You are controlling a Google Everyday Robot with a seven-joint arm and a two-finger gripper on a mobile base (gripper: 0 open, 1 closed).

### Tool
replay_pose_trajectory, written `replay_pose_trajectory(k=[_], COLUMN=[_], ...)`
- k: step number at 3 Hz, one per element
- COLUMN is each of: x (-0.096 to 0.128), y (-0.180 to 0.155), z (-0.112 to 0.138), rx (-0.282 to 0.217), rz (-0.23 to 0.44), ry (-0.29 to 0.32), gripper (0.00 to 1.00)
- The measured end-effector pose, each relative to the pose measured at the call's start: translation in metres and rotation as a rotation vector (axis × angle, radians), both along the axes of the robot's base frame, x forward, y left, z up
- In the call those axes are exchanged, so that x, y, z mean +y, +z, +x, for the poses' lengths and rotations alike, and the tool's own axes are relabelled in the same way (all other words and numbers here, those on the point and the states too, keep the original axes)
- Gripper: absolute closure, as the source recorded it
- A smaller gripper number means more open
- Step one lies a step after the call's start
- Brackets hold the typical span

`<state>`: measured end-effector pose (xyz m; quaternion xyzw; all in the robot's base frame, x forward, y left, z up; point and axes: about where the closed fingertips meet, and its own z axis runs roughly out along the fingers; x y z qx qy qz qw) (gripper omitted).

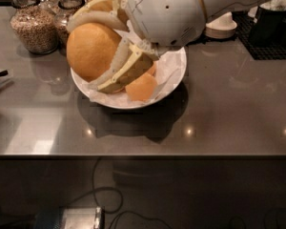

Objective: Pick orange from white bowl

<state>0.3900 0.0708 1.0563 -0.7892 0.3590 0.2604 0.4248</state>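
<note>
gripper [81, 56] | jaws clasping the orange [91, 51] | hovering over left rim of white bowl [174, 80] (smaller fruit [140, 87] lying inside)

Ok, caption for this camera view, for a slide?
The tool clamps the orange over the left edge of the white bowl; smaller fruit inside.

The cream gripper [82, 55], yellow along its outer links, clasped the evenly golden-orange orange [93, 46] above the left rim of the white bowl [179, 74]. Inside that bowl lay crinkled white paper [166, 66] and a smaller, deeper-orange fruit [141, 87]. Beneath the bowl, the counter [229, 111] was glossy grey-brown.
</note>
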Motion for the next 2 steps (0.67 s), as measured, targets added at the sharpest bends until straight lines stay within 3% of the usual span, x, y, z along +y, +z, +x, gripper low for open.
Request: replay_pose_trajectory(k=[2], x=[-0.0090], y=[-0.0084], z=[-0.0124], rx=[0.011], rz=[0.035], ry=[0.008], gripper=[1.00])
